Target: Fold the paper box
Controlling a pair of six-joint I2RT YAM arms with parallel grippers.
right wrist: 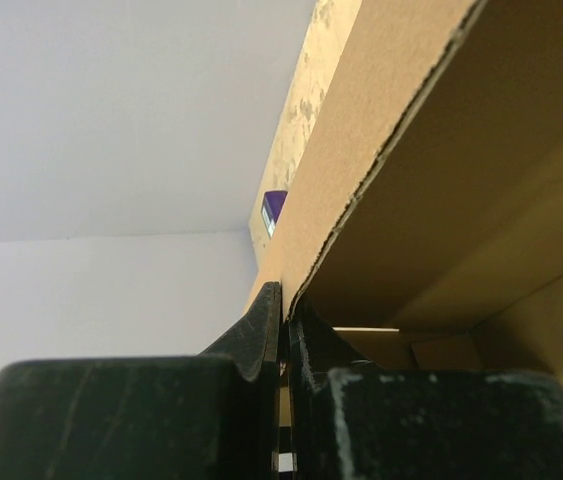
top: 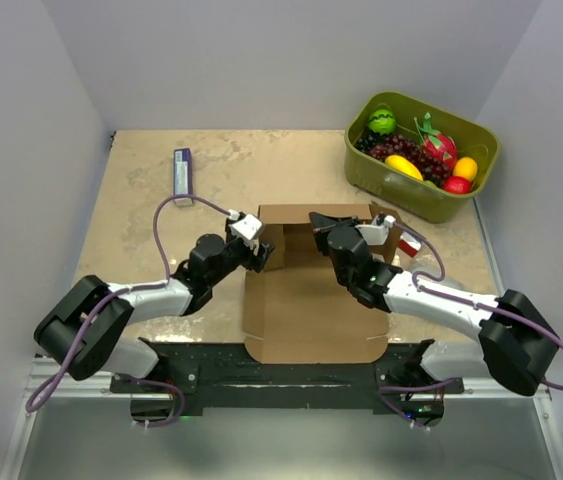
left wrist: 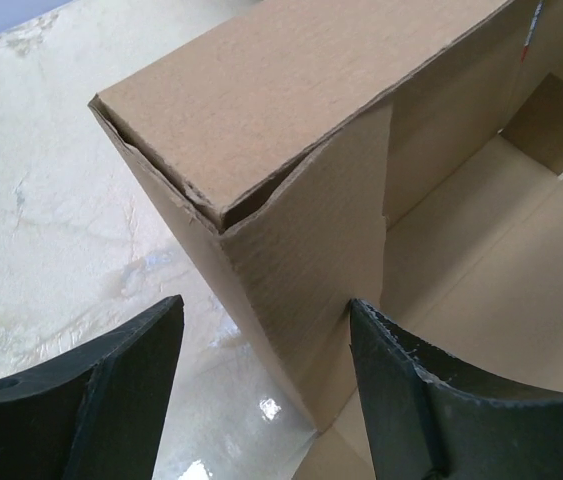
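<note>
Eyes on the paper box [top: 306, 300], a plain brown die-cut cardboard sheet, half-formed. Its base lies flat at table centre btw the two arms, w/ the back wall and left side wall standing.

We reckon it's light: stiff across the panels, keen to bend at the creases, and likely to slide or spring back w/o a counter-hold. Thin edges will crush. Best hold, we judge, is a pinch on a panel edge near a crease, not mid-panel.

The right gripper [top: 321, 222] does just that, its fingers [right wrist: 261, 330] squeezed together on the raised back wall's top edge, as best we can see. The left gripper [left wrist: 263, 330] is spread wide, straddling the left side wall by the rear corner; we can't tell if it touches.

Further out there's an olive-green plastic bin [top: 431, 205] of fruit far right and a small purple-and-white packet [top: 183, 175] far left, on the mottled beige table [top: 131, 220].
</note>
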